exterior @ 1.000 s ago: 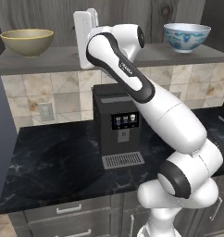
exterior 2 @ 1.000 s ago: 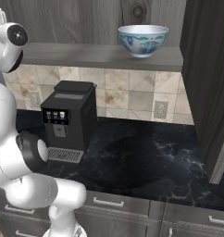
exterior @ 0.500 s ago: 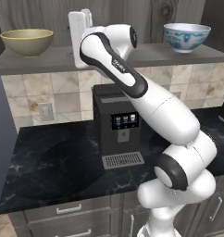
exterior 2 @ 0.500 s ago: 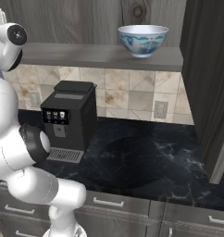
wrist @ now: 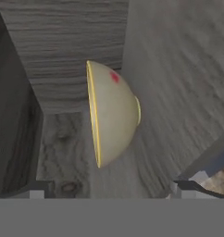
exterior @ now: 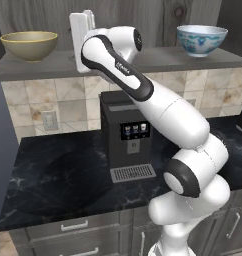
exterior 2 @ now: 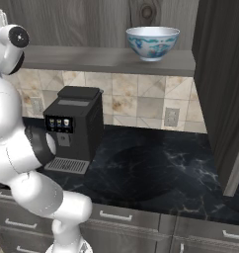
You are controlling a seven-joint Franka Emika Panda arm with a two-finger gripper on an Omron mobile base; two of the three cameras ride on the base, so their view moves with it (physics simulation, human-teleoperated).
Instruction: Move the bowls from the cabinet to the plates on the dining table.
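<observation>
Dark wood-grain boards back an open cabinet shelf (exterior: pixel 143 60) that runs above a black marble worktop (exterior: pixel 58 175) carrying a coffee machine (exterior: pixel 125 135). On that shelf the gripper (wrist: pixel 111 187) points along the boards with its jaws spread wide and nothing between them; the two dark fingertips (wrist: pixel 37 187) frame the view from the hand. Ahead of them sits the tan bowl (wrist: pixel 111 113), yellow rim turned sideways because the hand is rolled, apart from the fingers and not yet touched. From the left base camera the tan bowl (exterior: pixel 29 45) stands near the left end of the shelf, the hand (exterior: pixel 80 32) just beside it toward the middle. The white and blue bowl (exterior: pixel 201 39) stands well apart near the right end, seen also from the right base camera (exterior 2: pixel 152 42).

As I judge it, the risk is a shove. Fingers arriving level with the bowl's curved wall could push it toward the shelf's left end instead of straddling the rim. How much clearance the jaws have over the rim is hard to say from here.
</observation>
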